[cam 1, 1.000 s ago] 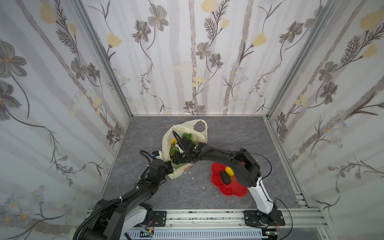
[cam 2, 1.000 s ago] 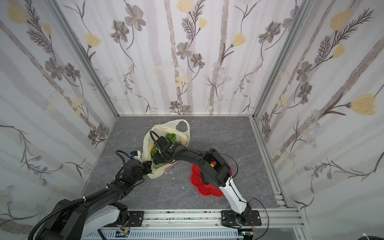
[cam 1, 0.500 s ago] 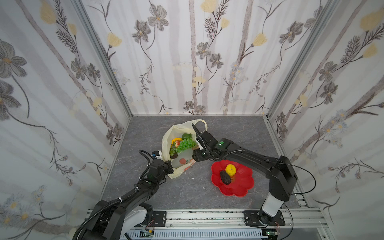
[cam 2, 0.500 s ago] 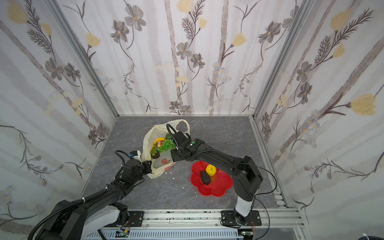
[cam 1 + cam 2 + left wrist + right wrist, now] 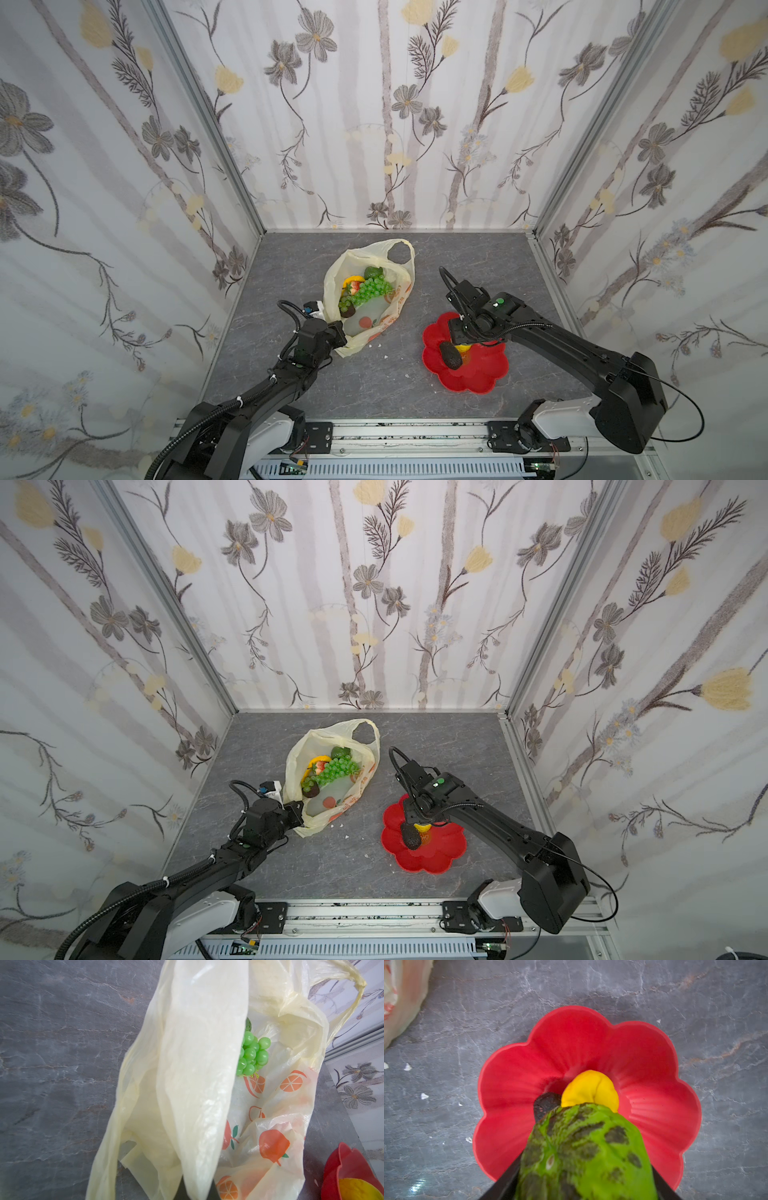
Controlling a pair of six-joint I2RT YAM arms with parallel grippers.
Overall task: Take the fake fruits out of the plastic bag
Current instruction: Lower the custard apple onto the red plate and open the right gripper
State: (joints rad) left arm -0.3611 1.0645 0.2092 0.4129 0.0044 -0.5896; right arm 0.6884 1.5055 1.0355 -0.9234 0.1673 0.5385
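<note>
Right gripper [image 5: 584, 1182] clamps a mottled green, dark-patched plastic fruit [image 5: 583, 1142] over the red flower-shaped plate [image 5: 571, 1043]. Left gripper [image 5: 197, 1191] pinches the translucent pale-yellow bag [image 5: 197, 1064] (orange-printed) near that plate; green plastic grapes [image 5: 252, 1055] inside.

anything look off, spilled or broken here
Small white flecks lie scattered on the table between the bag and the plate, like crumbs or torn bits. Nothing else looks spilled or damaged.

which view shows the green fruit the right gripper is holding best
The right wrist view: the mottled green fruit fills the foreground. In both top views the right gripper hides it; the left wrist view misses it.
</note>
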